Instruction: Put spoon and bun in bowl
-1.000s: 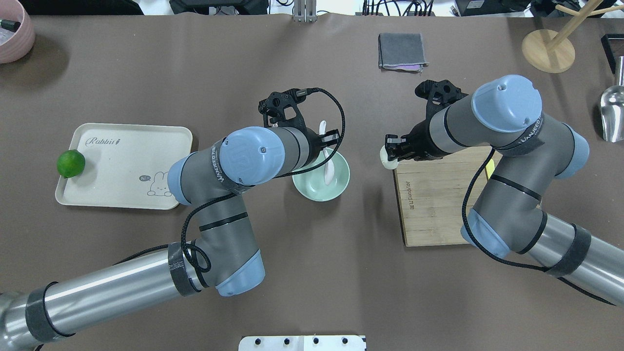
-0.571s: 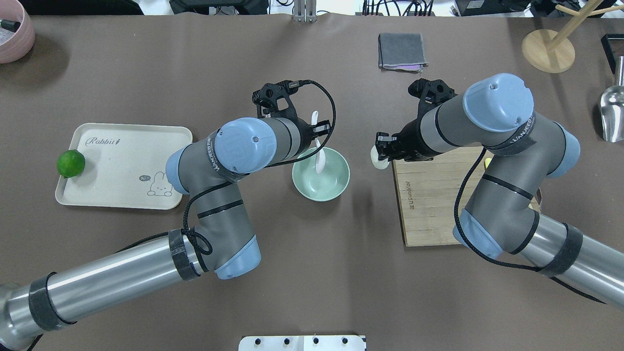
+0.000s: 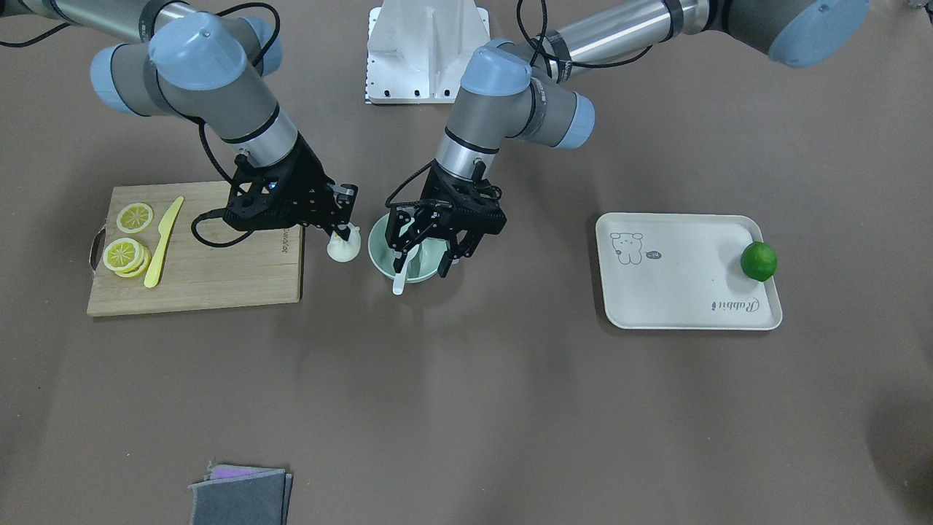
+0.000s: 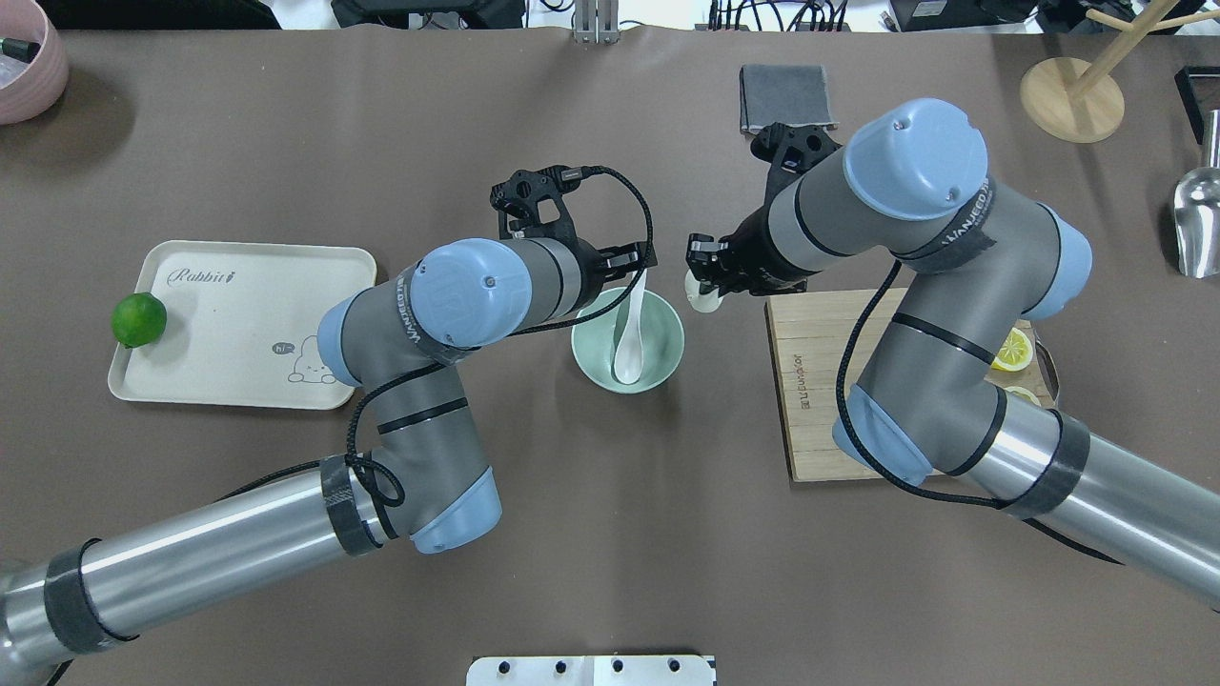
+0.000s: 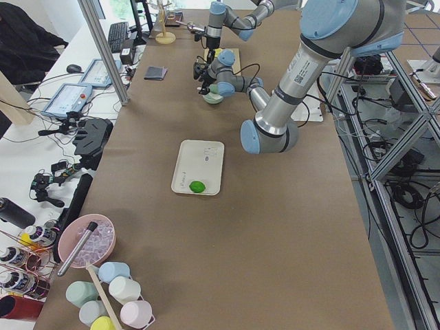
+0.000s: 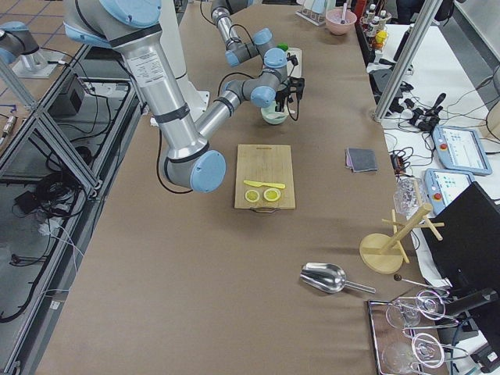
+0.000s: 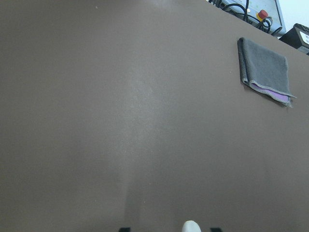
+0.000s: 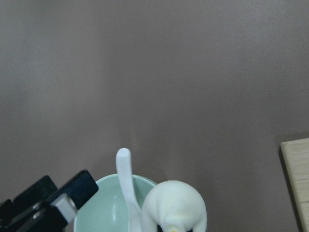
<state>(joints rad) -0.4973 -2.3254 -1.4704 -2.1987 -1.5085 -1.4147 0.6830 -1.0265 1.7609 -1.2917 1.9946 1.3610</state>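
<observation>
The pale green bowl (image 4: 658, 367) (image 3: 379, 251) stands mid-table. The white spoon (image 4: 629, 338) (image 3: 403, 271) lies in it, scoop down, with its handle leaning over the far rim (image 8: 124, 176). My left gripper (image 3: 423, 251) (image 4: 637, 274) hangs open over the bowl's far side, a finger on each side of the spoon handle, whose tip shows in the left wrist view (image 7: 191, 226). My right gripper (image 4: 703, 274) (image 3: 342, 232) is shut on the white bun (image 4: 703, 295) (image 3: 344, 249) (image 8: 174, 208) and holds it well above the table, just outside the bowl's right rim.
A wooden board (image 4: 839, 400) (image 3: 211, 281) with lemon slices (image 3: 130, 244) and a yellow knife (image 3: 164, 240) lies to the right. A cream tray (image 4: 248, 324) with a lime (image 4: 138, 319) lies to the left. A grey cloth (image 4: 786, 93), wooden stand (image 4: 1072, 95) and metal scoop (image 4: 1196, 219) sit farther back.
My left gripper has opened and let go of the spoon, which now lies in the bowl. My right arm has carried the bun leftward, off the board and up to the bowl.
</observation>
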